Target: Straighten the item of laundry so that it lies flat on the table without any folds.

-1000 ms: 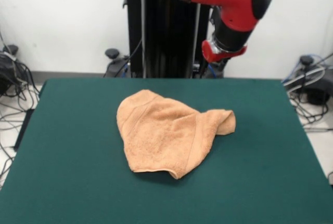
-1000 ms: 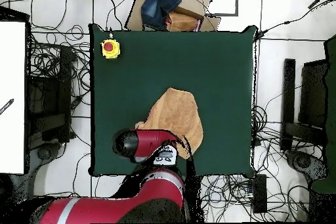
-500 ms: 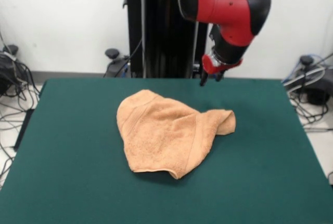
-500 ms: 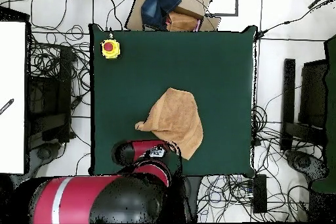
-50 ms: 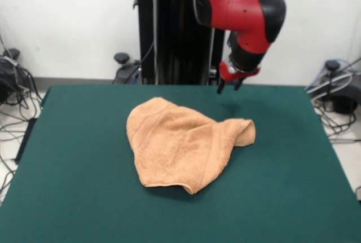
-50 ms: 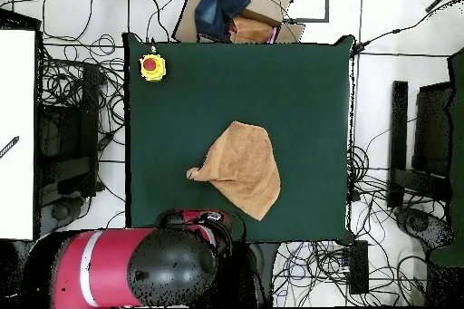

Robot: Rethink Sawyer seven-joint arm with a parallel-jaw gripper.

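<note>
While the towel [image 5: 186,144] lies folded mid-table [image 5: 79,169], the released tool [image 5: 228,85] hovers clear.

Bare table [image 5: 84,158] rings the towel [image 5: 183,141]; a yellow button box [image 6: 151,67] occupies one corner.

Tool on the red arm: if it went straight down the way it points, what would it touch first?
Probably bare green table: the tool hangs just beyond the towel's folded corner, though depth is unclear.
</note>
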